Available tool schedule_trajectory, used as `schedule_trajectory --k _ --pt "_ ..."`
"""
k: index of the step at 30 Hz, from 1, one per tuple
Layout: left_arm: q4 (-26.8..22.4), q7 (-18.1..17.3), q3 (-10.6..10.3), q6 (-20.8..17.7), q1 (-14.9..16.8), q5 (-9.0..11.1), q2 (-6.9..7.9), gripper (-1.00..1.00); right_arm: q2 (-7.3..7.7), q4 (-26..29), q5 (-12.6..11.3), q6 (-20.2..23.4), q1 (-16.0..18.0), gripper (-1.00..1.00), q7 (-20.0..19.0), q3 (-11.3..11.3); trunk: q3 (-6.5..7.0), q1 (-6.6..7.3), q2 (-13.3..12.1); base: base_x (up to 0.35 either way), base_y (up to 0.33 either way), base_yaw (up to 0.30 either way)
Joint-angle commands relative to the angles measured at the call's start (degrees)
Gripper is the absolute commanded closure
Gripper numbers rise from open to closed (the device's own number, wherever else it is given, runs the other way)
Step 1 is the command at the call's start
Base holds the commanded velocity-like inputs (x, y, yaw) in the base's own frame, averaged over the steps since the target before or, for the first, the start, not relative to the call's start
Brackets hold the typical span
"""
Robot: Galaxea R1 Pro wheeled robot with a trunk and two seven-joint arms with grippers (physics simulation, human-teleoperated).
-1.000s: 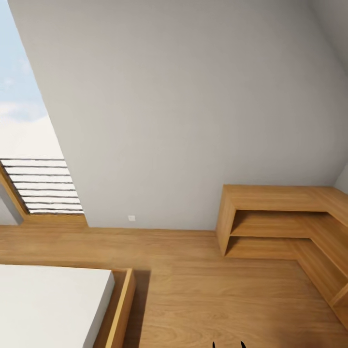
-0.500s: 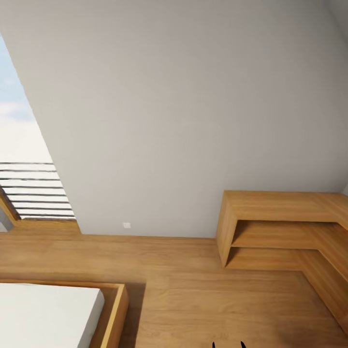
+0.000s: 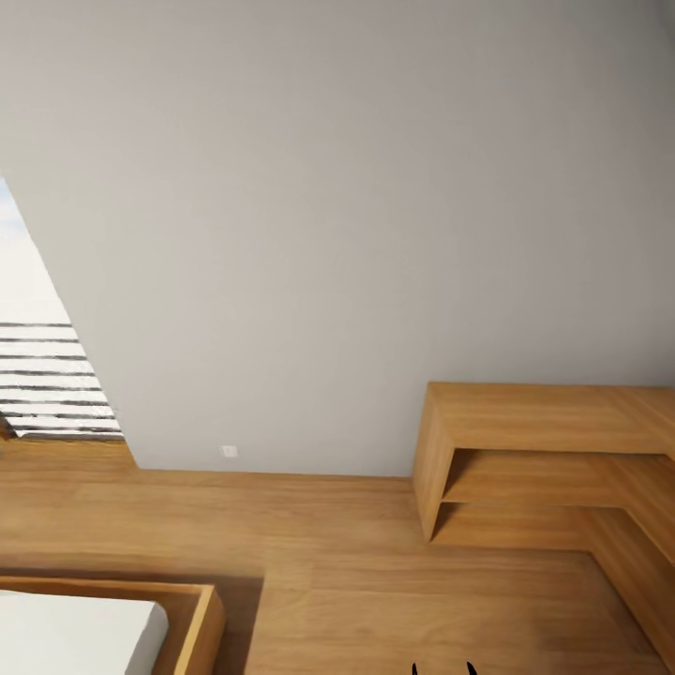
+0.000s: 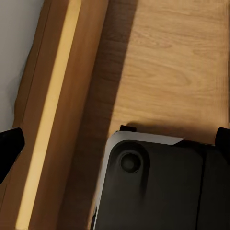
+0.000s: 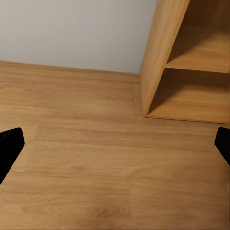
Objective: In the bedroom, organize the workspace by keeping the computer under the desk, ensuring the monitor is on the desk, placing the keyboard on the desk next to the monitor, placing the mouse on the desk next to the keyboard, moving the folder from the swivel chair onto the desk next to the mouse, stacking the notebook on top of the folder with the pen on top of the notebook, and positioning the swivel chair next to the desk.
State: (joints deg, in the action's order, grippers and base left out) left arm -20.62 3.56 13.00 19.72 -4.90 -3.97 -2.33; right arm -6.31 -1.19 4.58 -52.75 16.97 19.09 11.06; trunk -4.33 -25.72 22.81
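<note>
Both grippers travel empty: the left gripper [image 4: 115, 143] shows dark fingertips at opposite edges of its wrist view, spread wide above the robot's own black base [image 4: 158, 187], and the right gripper [image 5: 115, 143] is equally wide open over bare wood floor [image 5: 96, 158]. Two dark tips [image 3: 441, 667] poke into the head view's lower edge, though which arm they belong to cannot be told.

Nearest the robot, at lower left, lies the corner of a bed [image 3: 66, 633] with a white mattress in a light-wood frame. Beyond it the floor runs to a pale grey wall [image 3: 328, 234] with a small white socket [image 3: 229, 451] near its foot. Light-wood corner shelves [image 3: 544, 441] stand against the wall at right; a window with a horizontal-bar railing sits at far left.

Over the past second the whole head view has shifted: the window and bed have slid toward the left edge and more wall has come in, so the camera, not the furniture, has moved. The robot appears to be turning or driving inside the bedroom. No bench, chair, folder or other task item is in sight, so the search for the workspace seems unfinished.
</note>
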Motion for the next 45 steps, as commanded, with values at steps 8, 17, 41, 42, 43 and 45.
schedule_trajectory --k 8,17,41,42,43,45 --pt "-0.12 0.22 0.19 0.06 -0.02 -0.43 -0.03 -1.00 -0.02 -0.13 0.44 0.00 0.08 -1.00 0.59 0.19 -0.11 -0.07 0.11 0.296 -0.204 0.000" --pt "-0.12 0.22 0.19 0.06 -0.02 -0.43 -0.04 -1.00 -0.02 -0.13 0.43 0.10 0.08 -1.00 0.51 0.19 0.00 -0.07 0.11 0.295 -0.205 -0.077" --pt "-0.12 0.22 0.27 0.06 -0.02 -0.18 0.04 -1.00 -0.02 -0.13 0.45 0.10 0.08 -1.00 -1.29 0.19 0.86 -0.07 0.11 0.133 -0.084 -0.252" --pt "-0.12 0.22 0.27 0.06 -0.02 -0.17 0.04 -1.00 -0.02 -0.13 0.45 0.10 0.08 -1.00 -1.28 0.19 0.89 -0.07 0.11 0.179 -0.001 -0.274" --pt "-0.12 0.22 0.27 0.06 -0.02 -0.17 0.04 -1.00 -0.02 -0.13 0.44 0.10 0.08 -1.00 -1.27 0.19 0.92 -0.07 0.11 0.249 0.000 -0.275" --pt "-0.12 0.22 0.28 0.06 -0.02 -0.17 0.04 -1.00 -0.02 -0.13 0.44 0.12 0.08 -1.00 -1.26 0.19 0.98 -0.07 0.11 0.262 0.000 -0.276"
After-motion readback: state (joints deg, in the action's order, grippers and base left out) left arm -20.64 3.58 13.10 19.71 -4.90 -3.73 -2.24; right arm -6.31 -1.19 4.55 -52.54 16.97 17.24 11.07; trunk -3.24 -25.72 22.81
